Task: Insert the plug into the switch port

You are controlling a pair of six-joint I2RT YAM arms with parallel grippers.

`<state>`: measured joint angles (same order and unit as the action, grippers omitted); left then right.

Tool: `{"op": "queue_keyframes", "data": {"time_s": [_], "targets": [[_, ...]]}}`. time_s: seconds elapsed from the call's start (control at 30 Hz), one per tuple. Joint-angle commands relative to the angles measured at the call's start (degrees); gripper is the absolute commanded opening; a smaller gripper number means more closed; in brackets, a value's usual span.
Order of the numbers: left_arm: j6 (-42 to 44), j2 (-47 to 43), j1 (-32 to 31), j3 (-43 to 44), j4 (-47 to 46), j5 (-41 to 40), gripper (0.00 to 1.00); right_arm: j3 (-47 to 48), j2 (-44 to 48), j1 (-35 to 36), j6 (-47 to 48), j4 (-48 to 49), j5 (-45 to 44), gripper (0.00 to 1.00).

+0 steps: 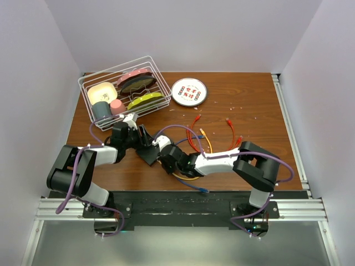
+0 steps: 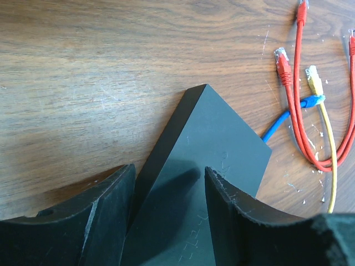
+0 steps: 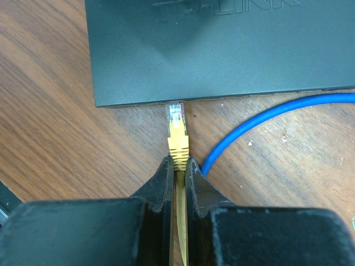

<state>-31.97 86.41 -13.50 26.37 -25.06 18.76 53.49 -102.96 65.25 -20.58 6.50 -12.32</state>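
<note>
One switch (image 2: 211, 138), flat black, lies on the table (image 1: 249, 111) between your two arms. Your left gripper (image 2: 169, 169) is on one corner end of it. Its jaws are about half spread and not yet closed onto the switch, with one finger (image 2: 105, 205) along its side and the other over its top face.

Your right gripper (image 3: 177, 166) has its jaws pinched narrow on the one yellow cable (image 3: 178, 233), right behind its plug (image 3: 176, 115). The plug points straight at the switch's edge and its clear tip meets that edge. You can't tell whether it's in a port, since the ports are hidden under the lip.

Cables, four in all:
- The yellow cable's other end (image 2: 314, 75) lies loose to the right of the switch.
- One blue cable (image 2: 280, 121) runs out from beside the switch, just right of the plug.
- Two red cables (image 2: 297, 111) lie right of the switch, not touching it.

On the far side of the switch is one wire rack (image 1: 160, 83) with five dishes:
- One yellow bowl (image 1: 101, 92).
- Two cups, one dark (image 1: 102, 110) and one pink (image 1: 116, 105).
- Two plates on edge, one pink-rimmed (image 1: 135, 81) and one green (image 1: 146, 100).

One white plate (image 1: 189, 91), patterned, lies flat on the table to the far right of the switch, just beside the rack.
</note>
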Motion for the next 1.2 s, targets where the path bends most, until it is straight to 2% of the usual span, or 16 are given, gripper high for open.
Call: {"op": "queue_keyframes", "data": {"time_s": [0.0,0.67,1.17], "targets": [[-1.0,1.7,0.1,-1.4,1.7,1.9,0.58,-1.8,3.9,0.4,-0.3,4.1,0.2,0.0],[-1.3,2.4,0.1,-0.9,1.1,3.0,0.58,-1.4,-0.6,0.5,-1.0,5.0,0.2,0.0],[-0.7,2.3,0.1,-1.5,1.3,3.1,0.58,-1.6,3.7,0.5,-1.0,6.2,-3.9,0.0]]}}
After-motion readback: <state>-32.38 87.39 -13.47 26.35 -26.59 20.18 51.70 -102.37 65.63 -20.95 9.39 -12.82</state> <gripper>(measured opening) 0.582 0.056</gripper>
